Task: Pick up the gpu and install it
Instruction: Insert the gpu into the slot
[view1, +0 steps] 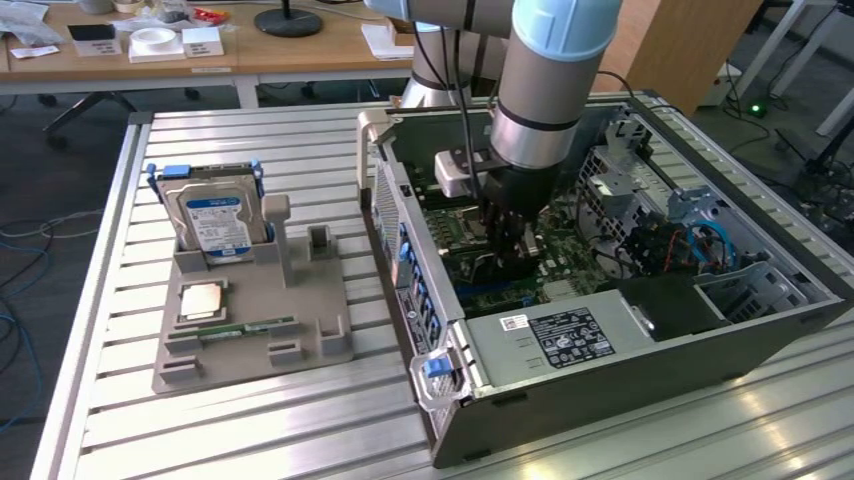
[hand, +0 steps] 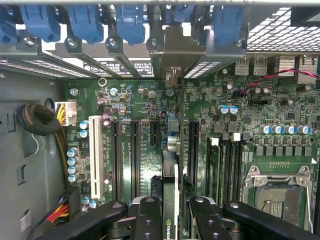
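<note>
Gripping the gpu edge-on in your closed hand, hold it upright and parallel to the motherboard slots.

The arm hangs vertically, wrist pointing straight down, jaws clamped on the gpu.
</note>
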